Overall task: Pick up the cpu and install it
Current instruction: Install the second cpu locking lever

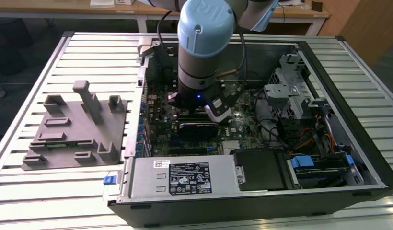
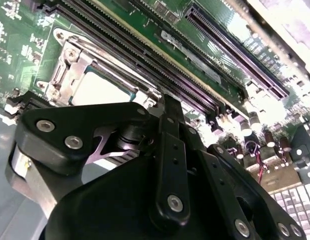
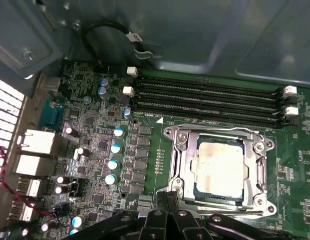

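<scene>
The cpu (image 3: 219, 167), a flat square chip with a pale silver top, lies inside the metal socket frame (image 3: 181, 165) on the green motherboard. It also appears in the second wrist view, cpu (image 2: 97, 91), beside the frame's hinge. My gripper (image 3: 167, 199) hangs just off the socket's edge, its black fingers (image 3: 161, 202) drawn together with nothing between them. In the exterior view the gripper (image 1: 219, 112) is down inside the open computer case, above the motherboard (image 1: 183, 124). From the second wrist view the gripper (image 2: 167, 107) stands close over the board next to the socket.
The open case (image 1: 350, 96) walls in the board. Long memory slots (image 3: 210, 100) run beside the socket. A power supply (image 1: 183, 177) and drive bays (image 1: 318, 165) sit at the near side. A grey fixture block (image 1: 75, 129) rests on the slatted table at the exterior view's left.
</scene>
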